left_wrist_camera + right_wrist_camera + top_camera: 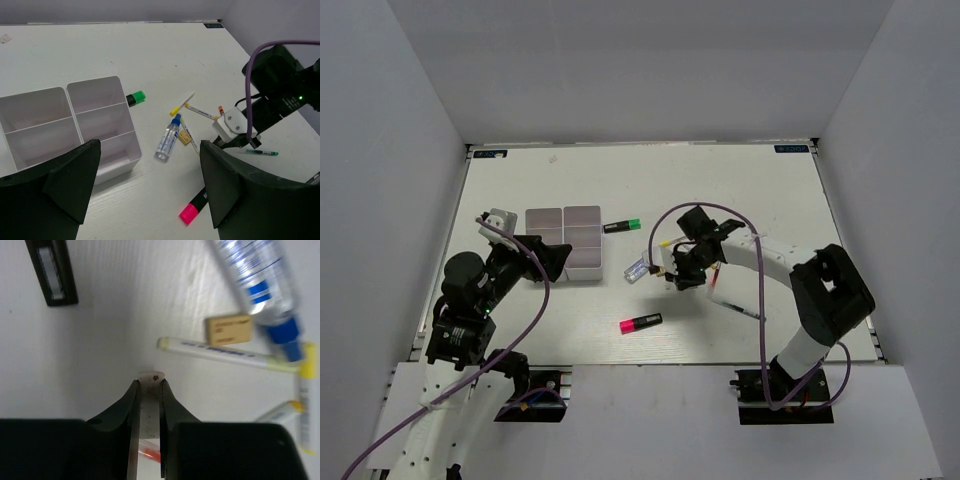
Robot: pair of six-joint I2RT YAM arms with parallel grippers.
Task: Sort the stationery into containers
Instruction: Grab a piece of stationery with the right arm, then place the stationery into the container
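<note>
Right wrist: right claw [149, 387] is closed down narrow on a small white block with dark specks. The block's blunt pale end pokes out just past the fingertips [131, 400], and a red stretch of a separate pen shows lower down between them. I cannot tell whether the block is lifted off the bench [100, 350]. Ahead and to the right of the claw lie a tan eraser [229, 330] and a white pen with pale yellow ends [220, 354] just below it. The blue-capped tube [255, 275] runs slantwise above the eraser. More yellow-tipped pens sit blurred at the right edge.

Left wrist: left claw [150, 165] is spread wide with nothing between its fingers [70, 180]. It hovers at the near corner of the white divided tray [120, 100].

- The green-capped highlighter [135, 97] lies touching or just beside the tray's far right wall.
- The tube, eraser and yellow-tipped pens cluster to the right of the tray, apart from it.
- A pink-capped highlighter [192, 207] lies nearer the camera, apart from that cluster.
- A green-tipped pen [260, 152] lies alone by the right arm.

Top external: the tray sits left of bench centre and the left claw is just at its near edge. The right claw is over the pen cluster at mid-bench. The pink-capped highlighter lies between the two arms, nearer the front.
</note>
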